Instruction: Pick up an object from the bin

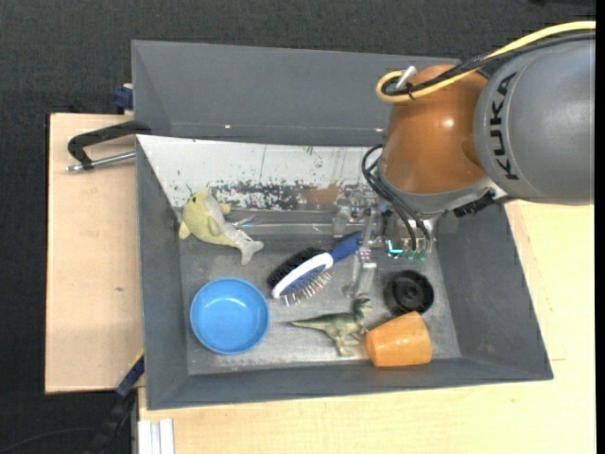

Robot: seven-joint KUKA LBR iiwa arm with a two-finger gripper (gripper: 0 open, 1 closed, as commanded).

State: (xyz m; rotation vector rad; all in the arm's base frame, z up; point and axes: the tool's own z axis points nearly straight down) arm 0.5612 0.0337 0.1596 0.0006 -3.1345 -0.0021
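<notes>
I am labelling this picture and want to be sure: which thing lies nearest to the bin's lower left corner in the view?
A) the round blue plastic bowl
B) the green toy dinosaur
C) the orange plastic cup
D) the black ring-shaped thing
A: the round blue plastic bowl sits by that corner, while the orange plastic cup, the black ring-shaped thing and the green toy dinosaur lie toward the lower right.

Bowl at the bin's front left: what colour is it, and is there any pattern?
Plain bright blue, no pattern. The bowl shows best in the camera view.
</notes>
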